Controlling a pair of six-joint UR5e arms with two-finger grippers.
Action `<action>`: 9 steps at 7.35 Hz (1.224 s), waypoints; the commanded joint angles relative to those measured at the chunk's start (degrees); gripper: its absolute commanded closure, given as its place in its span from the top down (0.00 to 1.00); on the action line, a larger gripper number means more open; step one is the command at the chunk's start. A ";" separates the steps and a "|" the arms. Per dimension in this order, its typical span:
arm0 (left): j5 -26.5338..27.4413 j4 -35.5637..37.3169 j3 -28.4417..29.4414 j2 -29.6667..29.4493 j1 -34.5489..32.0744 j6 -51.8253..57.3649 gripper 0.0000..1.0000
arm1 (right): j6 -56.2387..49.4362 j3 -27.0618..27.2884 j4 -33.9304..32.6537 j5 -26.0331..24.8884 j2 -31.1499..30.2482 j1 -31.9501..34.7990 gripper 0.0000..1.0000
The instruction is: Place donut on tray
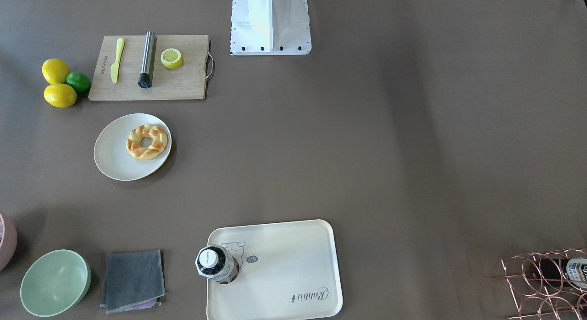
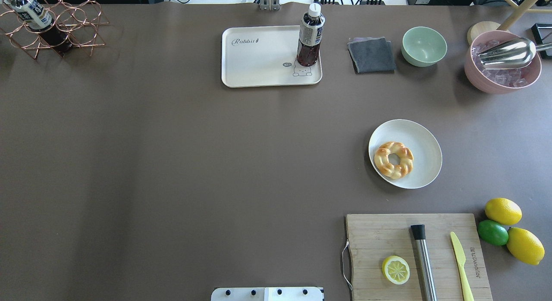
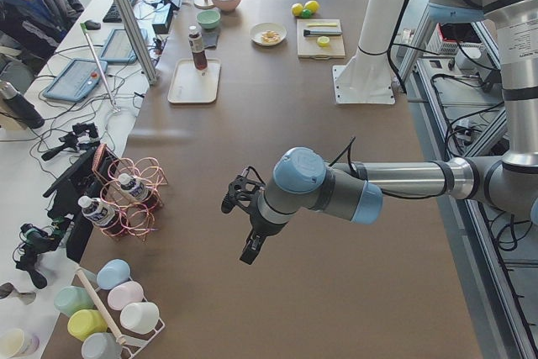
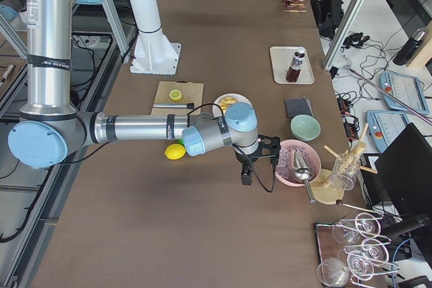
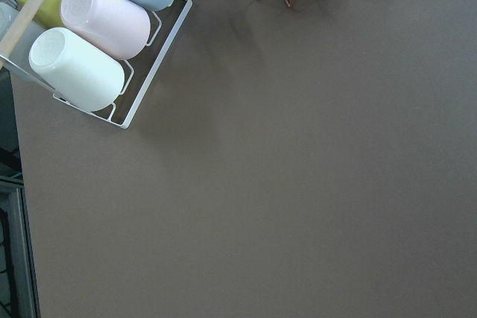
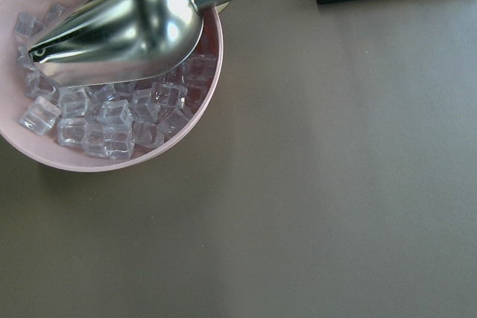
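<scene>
The golden-brown braided donut (image 1: 146,141) lies on a round off-white plate (image 1: 112,162); in the overhead view the donut (image 2: 393,159) is on the plate's left part. The cream tray (image 1: 293,260) with the "Rabbit" script has a dark drink bottle (image 1: 214,263) standing on one corner; in the overhead view the tray (image 2: 254,59) is at the far middle. My left gripper (image 3: 250,251) shows only in the exterior left view, above the middle of the table's near part. My right gripper (image 4: 247,177) shows only in the exterior right view, beside the pink ice bowl (image 4: 299,162). I cannot tell whether either is open or shut.
A wooden cutting board (image 2: 379,240) holds a lemon half (image 2: 396,269), a steel muddler and a yellow knife. Lemons and a lime (image 2: 492,232) lie to its right. A green bowl (image 2: 424,45), a grey cloth (image 2: 371,54), a copper bottle rack (image 2: 51,29) and a cup rack (image 5: 97,42) stand around.
</scene>
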 commanded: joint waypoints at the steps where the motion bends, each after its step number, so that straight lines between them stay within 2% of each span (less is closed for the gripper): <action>1: 0.02 0.08 0.16 0.15 -0.05 0.01 0.98 | 0.10 -0.02 0.00 1.63 -0.26 0.03 1.00; 2: 0.02 0.17 0.16 0.07 -0.05 0.01 0.98 | 0.02 -0.11 0.00 4.25 -0.52 0.12 1.00; 7: 0.02 -0.09 0.60 1.12 -0.14 0.01 0.98 | -0.16 0.51 1.39 4.36 -0.43 0.12 1.00; 8: 0.02 -0.01 0.69 1.12 -0.14 -0.08 0.98 | 0.19 -0.62 10.28 4.45 -2.52 0.12 1.00; 9: 0.20 0.00 0.51 1.21 -0.23 -0.08 0.98 | 2.19 -1.33 15.24 5.06 -3.33 0.03 1.00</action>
